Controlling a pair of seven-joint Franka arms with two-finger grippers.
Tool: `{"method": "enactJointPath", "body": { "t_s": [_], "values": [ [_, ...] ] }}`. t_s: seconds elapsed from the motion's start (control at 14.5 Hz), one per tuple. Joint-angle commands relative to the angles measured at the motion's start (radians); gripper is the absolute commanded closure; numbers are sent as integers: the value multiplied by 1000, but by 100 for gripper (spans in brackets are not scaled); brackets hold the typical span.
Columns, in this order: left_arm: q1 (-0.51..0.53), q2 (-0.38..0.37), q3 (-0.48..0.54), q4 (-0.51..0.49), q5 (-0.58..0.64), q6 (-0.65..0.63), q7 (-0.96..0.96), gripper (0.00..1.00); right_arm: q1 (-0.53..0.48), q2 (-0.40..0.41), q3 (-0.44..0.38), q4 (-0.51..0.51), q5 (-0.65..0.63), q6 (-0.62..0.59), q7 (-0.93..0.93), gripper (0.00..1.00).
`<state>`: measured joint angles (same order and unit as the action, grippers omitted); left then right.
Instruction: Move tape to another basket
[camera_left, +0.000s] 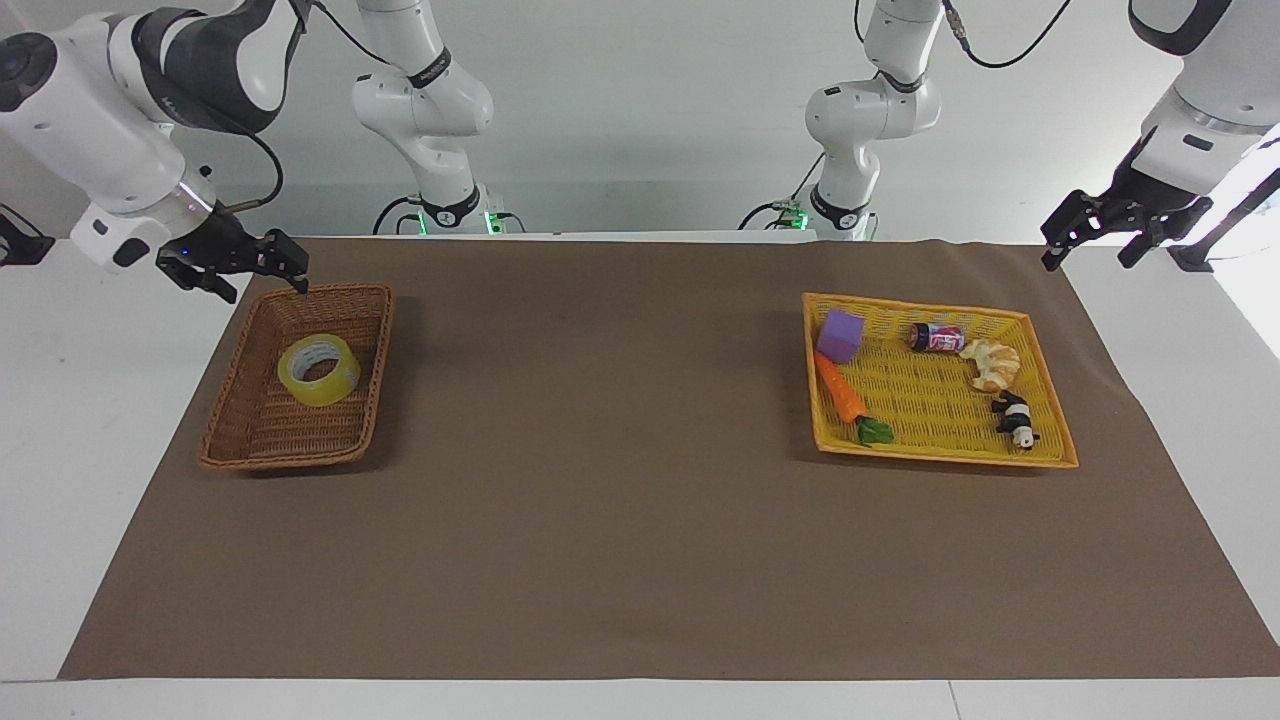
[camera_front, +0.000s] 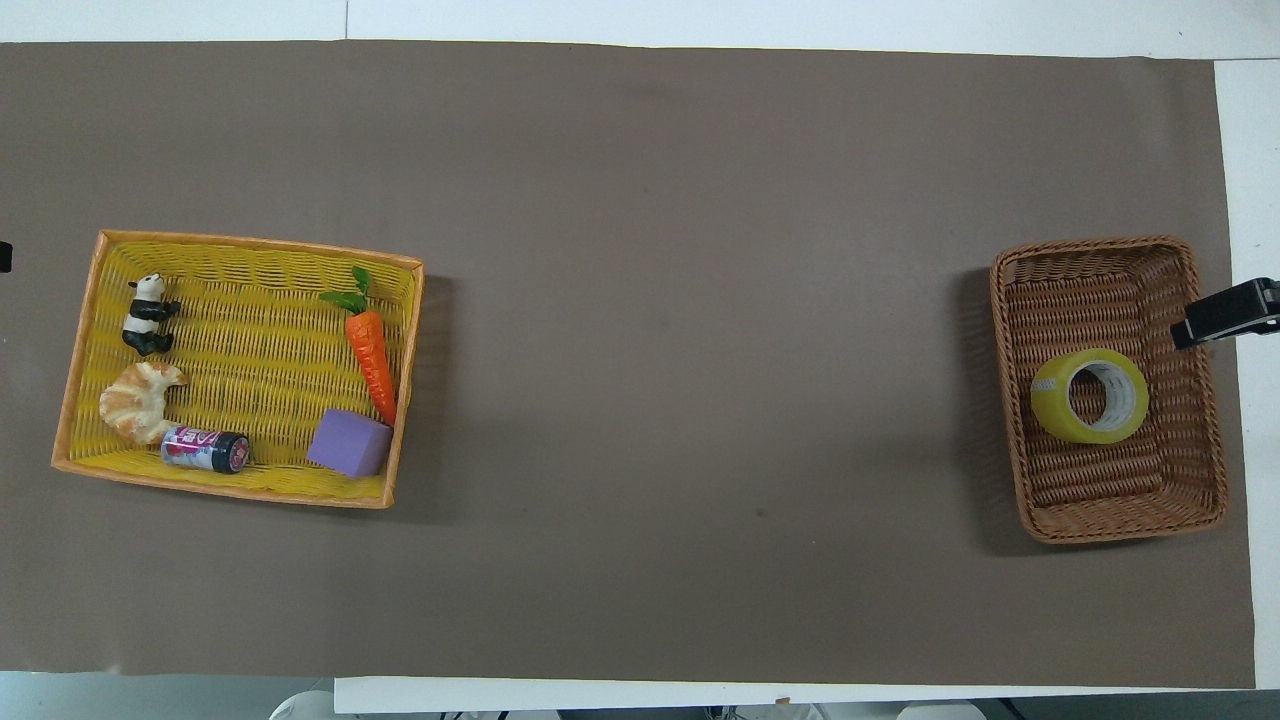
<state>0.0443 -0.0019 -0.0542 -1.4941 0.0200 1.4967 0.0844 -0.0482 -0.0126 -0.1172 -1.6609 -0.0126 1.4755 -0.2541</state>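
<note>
The tape (camera_left: 319, 370) sits inside the brown basket (camera_left: 256, 432) at the right arm's end of the table, the right gripper (camera_left: 262, 277) hovering empty with fingers spread over the basket's rim, while the left gripper (camera_left: 1095, 238), spread too, waits off the yellow basket (camera_left: 1050, 400).

Overhead view: right gripper (camera_front: 1225, 314) cut off by frame edge, only one dark tip showing; left gripper barely visible at edge. Can (camera_front: 205, 449) label unreadable, possibly soda.
</note>
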Motion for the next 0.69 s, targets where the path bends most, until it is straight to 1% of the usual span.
{"method": "enactJointPath", "body": {
  "t_s": [0.0,0.14,0.35,0.62],
  "values": [
    [0,-13,5,-38,-5,13,11,0,42,11,4,71,-59,-60,24,0],
    [8,-24,8,-52,-5,8,9,0,57,31,2,134,-66,-95,29,0],
    [6,-24,10,-54,-5,8,9,0,51,66,2,199,-60,-96,32,0],
    [5,-24,10,-54,-3,8,9,0,50,83,2,236,-50,-123,61,0]
  ]
}}
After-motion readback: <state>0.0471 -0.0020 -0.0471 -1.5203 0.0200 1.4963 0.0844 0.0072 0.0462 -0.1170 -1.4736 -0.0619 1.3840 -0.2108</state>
